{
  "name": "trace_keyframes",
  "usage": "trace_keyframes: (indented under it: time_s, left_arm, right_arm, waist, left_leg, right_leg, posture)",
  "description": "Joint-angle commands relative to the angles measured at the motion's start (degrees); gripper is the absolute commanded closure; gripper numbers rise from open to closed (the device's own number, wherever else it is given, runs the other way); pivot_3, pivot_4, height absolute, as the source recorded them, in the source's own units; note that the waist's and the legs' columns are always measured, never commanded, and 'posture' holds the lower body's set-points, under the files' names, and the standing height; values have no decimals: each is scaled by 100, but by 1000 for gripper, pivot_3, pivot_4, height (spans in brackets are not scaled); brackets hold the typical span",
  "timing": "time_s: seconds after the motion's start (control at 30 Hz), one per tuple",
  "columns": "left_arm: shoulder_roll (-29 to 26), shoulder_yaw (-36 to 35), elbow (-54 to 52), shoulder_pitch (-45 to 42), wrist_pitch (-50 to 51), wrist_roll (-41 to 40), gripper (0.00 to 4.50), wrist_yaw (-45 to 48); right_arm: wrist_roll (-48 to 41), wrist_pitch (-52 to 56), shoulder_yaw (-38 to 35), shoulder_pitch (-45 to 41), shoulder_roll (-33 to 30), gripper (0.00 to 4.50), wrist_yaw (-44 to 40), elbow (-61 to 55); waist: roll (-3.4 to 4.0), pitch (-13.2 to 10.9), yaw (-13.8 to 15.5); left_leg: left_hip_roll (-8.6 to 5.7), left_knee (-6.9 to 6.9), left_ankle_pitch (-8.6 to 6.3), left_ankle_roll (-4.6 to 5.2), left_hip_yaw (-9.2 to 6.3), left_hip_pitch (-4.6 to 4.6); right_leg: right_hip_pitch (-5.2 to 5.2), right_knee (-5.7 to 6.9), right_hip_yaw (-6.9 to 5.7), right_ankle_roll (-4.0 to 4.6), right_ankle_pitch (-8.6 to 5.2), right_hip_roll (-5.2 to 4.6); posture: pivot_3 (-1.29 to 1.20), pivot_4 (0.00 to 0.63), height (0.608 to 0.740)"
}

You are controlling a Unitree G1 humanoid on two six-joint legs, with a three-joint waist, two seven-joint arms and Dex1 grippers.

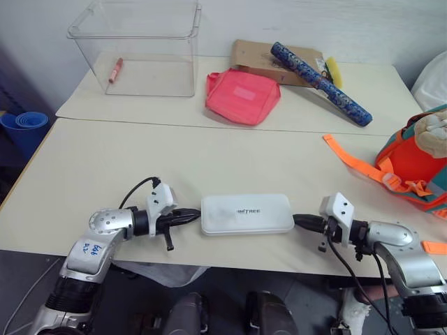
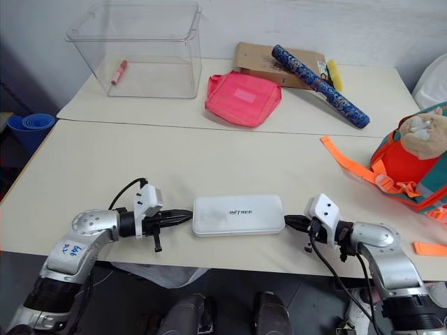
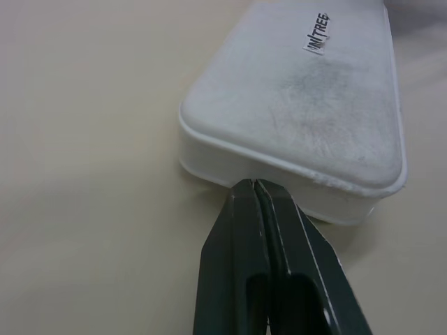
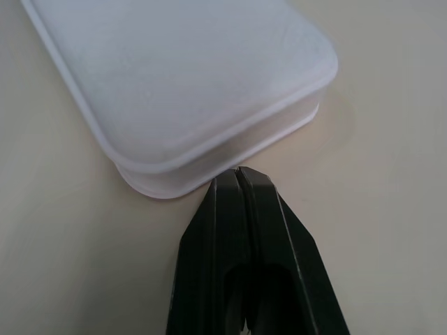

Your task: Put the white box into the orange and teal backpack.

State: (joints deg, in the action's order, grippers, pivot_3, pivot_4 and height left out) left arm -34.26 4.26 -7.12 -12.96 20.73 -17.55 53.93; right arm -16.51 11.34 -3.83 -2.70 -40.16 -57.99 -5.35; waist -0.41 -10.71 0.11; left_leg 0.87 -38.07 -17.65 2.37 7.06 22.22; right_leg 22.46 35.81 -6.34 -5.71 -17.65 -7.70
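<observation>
Both pincers are pinched fully together, holding nothing. The left gripper (image 1: 187, 216) has its tips against one short end of the white box (image 1: 246, 213), and the right gripper (image 1: 302, 222) meets the opposite short end. Pressing in from both ends looks like the plan for squeezing and lifting a case too broad for either claw to span. The box lies flat on the table (image 1: 140, 160), near its front edge. The backpack (image 1: 417, 162) sits well to the box's right, at the table's right edge, an orange strap (image 1: 351, 160) trailing toward the box. A pink pouch (image 1: 242, 96) lies beyond the box.
</observation>
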Motion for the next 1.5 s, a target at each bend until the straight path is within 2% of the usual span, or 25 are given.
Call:
trace_keyframes:
  time_s: [0.03,0.13,0.2,0.33,0.43,0.5,0.63,0.77,0.93,1.37,1.4,1.5]
  left_arm:
    - [-141,-289,2,-8,424,-291,4074,26]
    - [-416,-691,61,32,1139,-821,3257,232]
    - [-712,-959,211,-153,2490,-1372,2651,203]
    - [-1376,-829,907,-1025,4980,-2299,1409,741]
    - [-1082,-698,1592,-1788,5971,-2242,463,258]
    - [-794,-667,1953,-2253,6728,-2207,36,-16]
    - [-549,-236,2139,-2684,7177,-2574,36,-216]
    - [-75,-267,2627,-3007,7177,-2706,36,-847]
    - [126,-149,2783,-3098,7177,-3186,36,-1377]
    - [600,-533,3628,-3234,7177,-5338,36,-3234]
    - [611,-543,3618,-3219,7177,-5455,416,-3345]
    - [661,-636,3563,-3157,7177,-5772,1194,-3602]
  right_arm:
    - [-40,-125,-363,384,-190,4500,60,-240]
    - [-29,-256,-603,763,-375,4500,-24,-323]
    - [-100,-328,-801,1018,-480,4500,-77,-374]
    - [-86,-463,-1000,1184,-664,4500,-140,-404]
    - [-9,-574,-856,1053,-725,4500,-196,-377]
    - [78,-593,-658,842,-721,4500,-210,-364]
    - [299,-430,-150,199,-562,4500,-71,-343]
    - [433,-324,214,-286,-434,4500,-6,-227]
    - [466,-173,526,-756,-266,4500,-3,-165]
    - [454,113,671,-780,-98,4500,137,-405]
    - [433,137,662,-754,-84,4500,160,-439]
    - [356,182,569,-585,-42,4500,244,-576]
  waist:
    - [0,0,-1]
    - [0,0,-6]
    - [-1,0,-13]
    - [-3,-2,12]
    - [-4,-2,20]
    - [-7,-4,19]
    - [-10,-3,-23]
    - [-10,-3,-8]
    - [-10,-3,26]
    - [-12,-3,104]
    - [-12,-3,101]
    - [-12,-4,100]
  left_leg:
    - [0,0,0,0,0,0]
    - [1,1,0,0,0,0]
    - [2,0,0,0,-1,0]
    - [0,-3,3,3,-8,-2]
    - [-5,-6,5,4,-9,-3]
    - [-6,-6,5,3,-8,-4]
    - [-5,-9,11,-1,-7,0]
    - [-3,-13,16,-6,-5,-1]
    - [-7,-19,20,-1,-9,0]
    - [-9,-21,20,-2,-11,1]
    - [-9,-21,20,-2,-11,0]
    - [-9,-21,21,-3,-10,1]
  right_leg:
    - [0,1,0,0,0,1]
    - [0,1,0,0,0,2]
    - [-1,1,0,0,0,2]
    - [-6,3,-5,-1,-1,3]
    - [-8,7,-3,-3,-2,6]
    - [-7,12,0,-3,-1,8]
    - [-4,17,3,-4,-2,16]
    - [-2,16,6,-3,-2,16]
    - [-6,16,6,-3,-2,9]
    - [-6,16,5,-3,-1,8]
    - [-6,17,5,-3,-1,8]
    - [-5,17,5,-3,-1,10]
  posture:
    - [0,150,740]
    - [0,150,740]
    - [0,150,740]
    - [0,150,740]
    - [0,150,740]
    - [0,150,740]
    - [0,150,740]
    - [0,150,740]
    - [0,150,740]
    - [0,150,740]
    - [0,150,740]
    - [0,150,740]
